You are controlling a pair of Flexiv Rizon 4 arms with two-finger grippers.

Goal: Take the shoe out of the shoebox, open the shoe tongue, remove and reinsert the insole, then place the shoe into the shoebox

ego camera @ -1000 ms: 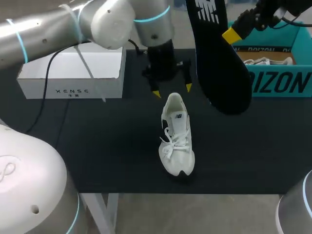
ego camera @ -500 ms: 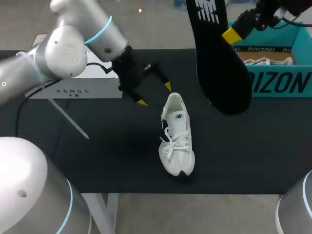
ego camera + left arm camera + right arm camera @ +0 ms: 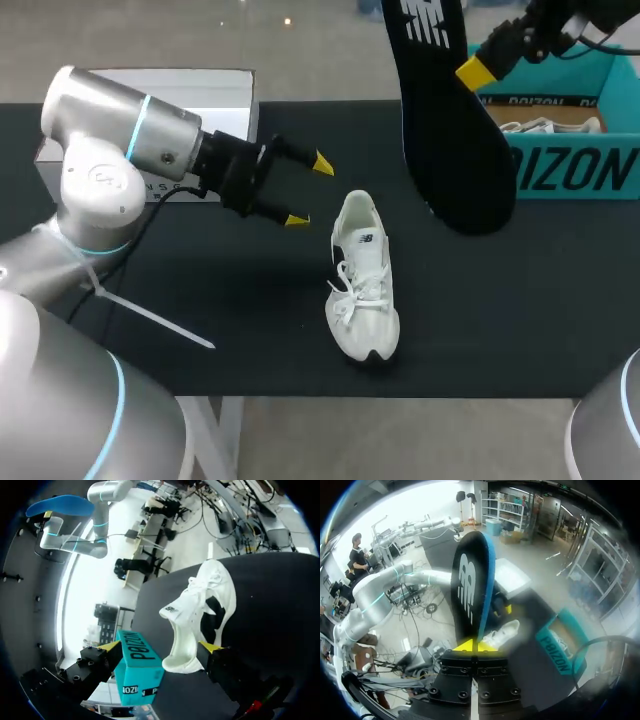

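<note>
The white sneaker [image 3: 363,285] stands upright on the black table mat [image 3: 200,330], its toe toward the near edge. Near its heel, the left gripper [image 3: 310,192] hovers with its fingers spread wide, gripping nothing. Farther back, the right gripper [image 3: 472,72] has its fingers pinched tight on the black insole [image 3: 450,130], which hangs above the mat in front of the teal shoebox [image 3: 575,165]. A white box [image 3: 190,90] sits at the far left.

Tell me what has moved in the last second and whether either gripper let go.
The left gripper, open and empty, swung from above the heel of the shoe back toward its own side and now points sideways at it. The right gripper stayed shut on the insole, held up over the table. The shoe and the shoebox did not move.
</note>
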